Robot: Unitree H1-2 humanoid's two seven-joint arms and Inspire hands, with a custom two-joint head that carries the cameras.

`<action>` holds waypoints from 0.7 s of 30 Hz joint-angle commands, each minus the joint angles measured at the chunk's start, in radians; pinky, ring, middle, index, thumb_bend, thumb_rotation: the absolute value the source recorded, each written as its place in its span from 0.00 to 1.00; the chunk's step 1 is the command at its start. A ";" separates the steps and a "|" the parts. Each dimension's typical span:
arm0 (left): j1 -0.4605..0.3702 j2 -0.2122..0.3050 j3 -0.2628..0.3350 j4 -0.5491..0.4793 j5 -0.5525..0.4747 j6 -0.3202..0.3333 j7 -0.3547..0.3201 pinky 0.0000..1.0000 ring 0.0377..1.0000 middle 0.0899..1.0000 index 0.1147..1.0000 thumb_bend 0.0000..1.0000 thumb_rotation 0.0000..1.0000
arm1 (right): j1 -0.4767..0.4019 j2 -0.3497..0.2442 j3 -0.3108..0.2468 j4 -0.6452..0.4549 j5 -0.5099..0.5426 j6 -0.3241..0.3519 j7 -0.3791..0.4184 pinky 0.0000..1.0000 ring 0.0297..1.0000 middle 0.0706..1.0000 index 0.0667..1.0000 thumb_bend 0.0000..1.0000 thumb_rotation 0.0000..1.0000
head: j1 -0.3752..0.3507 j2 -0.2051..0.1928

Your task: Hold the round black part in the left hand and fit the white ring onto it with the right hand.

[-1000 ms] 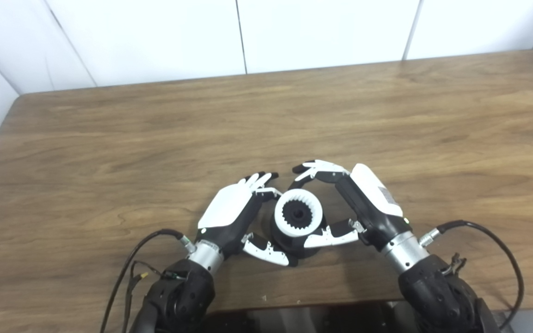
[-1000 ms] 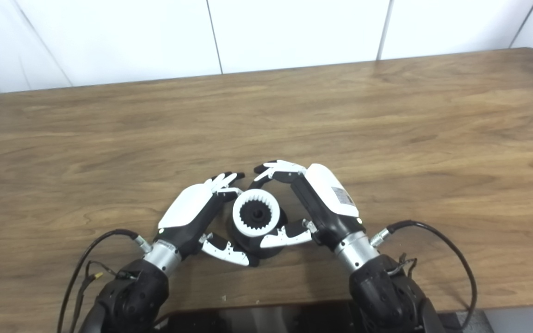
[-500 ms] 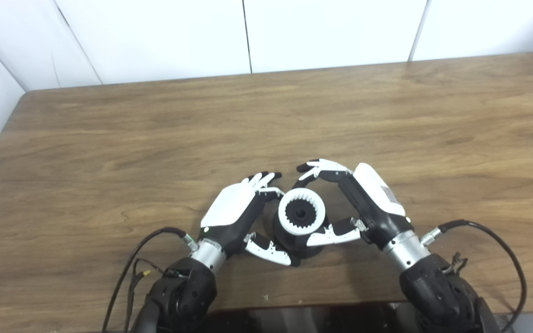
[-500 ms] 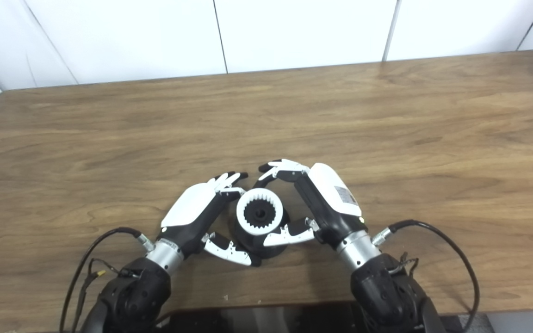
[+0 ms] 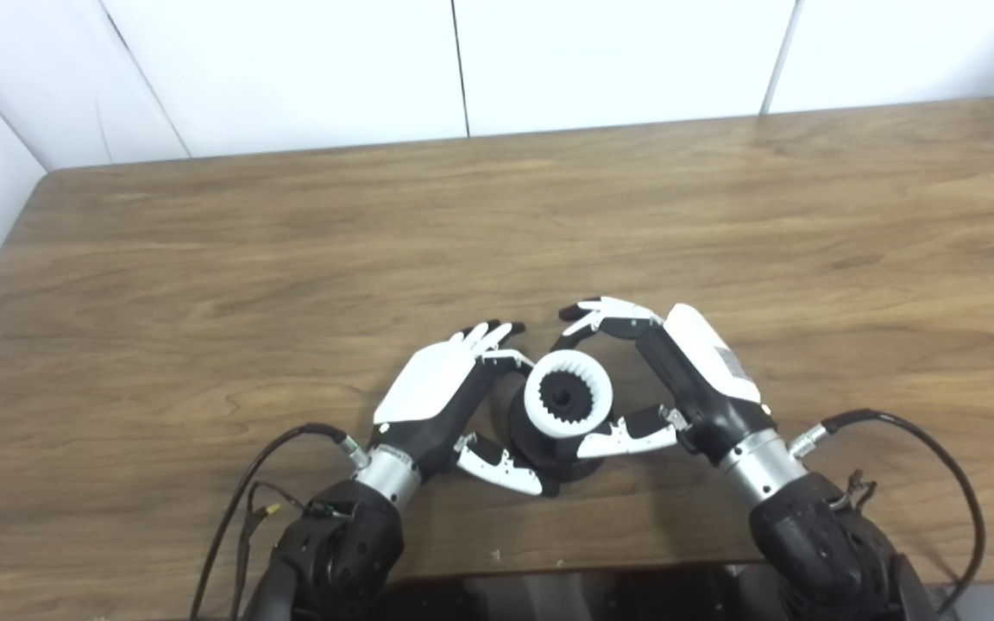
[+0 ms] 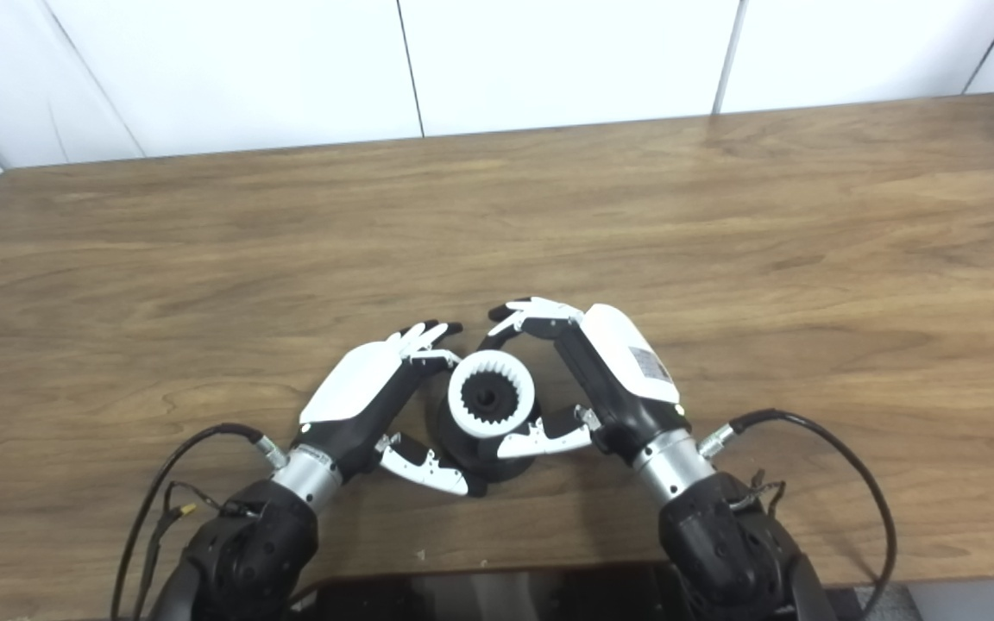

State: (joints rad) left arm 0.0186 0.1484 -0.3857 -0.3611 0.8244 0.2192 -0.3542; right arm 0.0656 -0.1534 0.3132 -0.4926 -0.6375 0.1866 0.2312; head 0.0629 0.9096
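Observation:
The round black part stands on the wooden table near its front edge, with the toothed white ring sitting on its top. My left hand curls around the part from the left; its thumb lies against the base and its fingers reach behind. From the right, my right hand grips the ring. The thumb presses the ring's front rim and the fingers arch over its far side. How deep the ring sits on the part is hidden.
Black cables loop out from both wrists, one on the left and one on the right. The table's front edge lies just below the hands. White wall panels stand behind the table.
The camera shifted slightly a second ago. Since then the right hand and the white ring have edged a little to the right; the left hand has stayed in place.

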 commanded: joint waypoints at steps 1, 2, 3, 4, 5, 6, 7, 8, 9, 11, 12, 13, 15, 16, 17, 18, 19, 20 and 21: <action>-0.025 0.006 0.004 -0.032 0.013 -0.003 0.004 1.00 1.00 0.97 0.58 1.00 0.28 | -0.016 0.003 -0.015 -0.011 0.004 -0.031 -0.023 0.90 0.86 0.78 0.44 0.52 0.14 | 0.000 0.000; -0.026 0.005 0.004 -0.033 0.014 -0.001 0.001 1.00 1.00 0.97 0.58 1.00 0.28 | -0.017 0.002 -0.015 -0.007 0.003 -0.032 -0.023 0.90 0.86 0.78 0.44 0.52 0.14 | 0.000 0.000; -0.026 0.005 0.005 -0.034 0.013 -0.001 0.000 1.00 1.00 0.97 0.58 1.00 0.28 | -0.018 0.000 -0.015 -0.004 0.001 -0.032 -0.022 0.90 0.86 0.78 0.44 0.52 0.14 | 0.002 0.003; -0.027 0.004 0.005 -0.034 0.012 -0.001 0.000 1.00 1.00 0.97 0.58 1.00 0.27 | -0.019 -0.002 -0.014 -0.001 -0.002 -0.031 -0.020 0.90 0.86 0.78 0.44 0.52 0.14 | 0.002 0.003; -0.028 0.004 0.006 -0.033 0.010 -0.002 0.001 1.00 1.00 0.97 0.58 1.00 0.27 | -0.020 -0.004 -0.013 0.003 -0.004 -0.032 -0.018 0.90 0.86 0.78 0.44 0.52 0.14 | 0.002 0.003; -0.028 0.004 0.006 -0.033 0.011 -0.002 0.000 1.00 1.00 0.97 0.58 1.00 0.27 | -0.020 -0.006 -0.013 0.006 -0.006 -0.033 -0.017 0.89 0.86 0.78 0.45 0.52 0.15 | 0.001 0.004; -0.028 0.004 0.005 -0.033 0.012 -0.002 0.000 1.00 1.00 0.97 0.58 1.00 0.27 | -0.020 -0.007 -0.012 0.009 -0.008 -0.034 -0.016 0.89 0.86 0.78 0.45 0.52 0.15 | 0.001 0.004; -0.028 0.004 0.005 -0.033 0.012 -0.002 0.000 1.00 1.00 0.97 0.58 1.00 0.27 | -0.019 -0.008 -0.012 0.013 -0.007 -0.035 -0.017 0.89 0.86 0.78 0.45 0.52 0.15 | 0.001 0.004; -0.028 0.004 0.005 -0.033 0.012 -0.002 0.000 1.00 1.00 0.97 0.58 1.00 0.27 | -0.019 -0.008 -0.012 0.015 -0.006 -0.036 -0.017 0.89 0.86 0.78 0.45 0.52 0.15 | 0.002 0.004; -0.028 0.002 0.006 -0.032 0.010 -0.005 0.003 1.00 1.00 0.96 0.58 1.00 0.27 | -0.018 -0.009 -0.011 0.020 -0.006 -0.037 -0.016 0.89 0.86 0.78 0.45 0.52 0.14 | 0.000 0.005; -0.029 0.002 0.007 -0.032 0.008 -0.005 0.003 1.00 1.00 0.96 0.58 1.00 0.27 | -0.018 -0.008 -0.010 0.022 -0.006 -0.037 -0.015 0.89 0.86 0.78 0.45 0.52 0.14 | -0.001 0.005; -0.029 0.002 0.007 -0.031 0.007 -0.005 0.002 1.00 1.00 0.96 0.58 1.00 0.27 | -0.019 -0.008 -0.009 0.022 -0.006 -0.036 -0.015 0.89 0.86 0.78 0.45 0.52 0.14 | -0.001 0.005; -0.030 0.001 0.007 -0.029 0.006 -0.006 0.004 1.00 1.00 0.96 0.58 1.00 0.27 | -0.020 -0.007 -0.009 0.024 -0.005 -0.033 -0.014 0.89 0.86 0.78 0.45 0.52 0.14 | 0.001 0.005; -0.030 0.000 0.006 -0.028 0.006 -0.008 0.006 1.00 1.00 0.96 0.58 1.00 0.27 | -0.020 -0.007 -0.009 0.025 -0.003 -0.032 -0.013 0.90 0.86 0.78 0.45 0.52 0.15 | 0.001 0.005; -0.030 0.000 0.006 -0.027 0.005 -0.009 0.007 1.00 1.00 0.96 0.58 1.00 0.27 | -0.020 -0.008 -0.009 0.025 -0.002 -0.031 -0.012 0.90 0.86 0.78 0.45 0.52 0.15 | 0.001 0.006; -0.030 -0.001 0.006 -0.027 0.005 -0.008 0.007 1.00 1.00 0.96 0.58 1.00 0.27 | -0.022 -0.010 -0.007 0.024 -0.003 -0.028 -0.007 0.90 0.86 0.78 0.45 0.52 0.15 | 0.001 0.007; -0.030 -0.002 0.006 -0.028 0.006 -0.008 0.006 1.00 1.00 0.97 0.58 1.00 0.27 | -0.024 -0.013 -0.005 0.023 -0.004 -0.022 0.002 0.89 0.86 0.79 0.45 0.52 0.15 | 0.001 0.007; -0.030 -0.002 0.005 -0.029 0.008 -0.006 0.005 1.00 1.00 0.97 0.58 1.00 0.27 | -0.027 -0.017 -0.002 0.019 -0.007 -0.012 0.015 0.89 0.87 0.80 0.45 0.52 0.16 | 0.001 0.007; -0.030 -0.003 0.004 -0.029 0.009 -0.004 0.003 1.00 1.00 0.97 0.58 1.00 0.27 | -0.031 -0.021 0.001 0.016 -0.011 -0.004 0.028 0.89 0.88 0.80 0.45 0.52 0.16 | 0.001 0.006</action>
State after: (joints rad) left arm 0.0176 0.1468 -0.3846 -0.3626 0.8250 0.2204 -0.3614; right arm 0.0570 -0.1612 0.3135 -0.4737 -0.6361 0.1766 0.2350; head 0.0629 0.9143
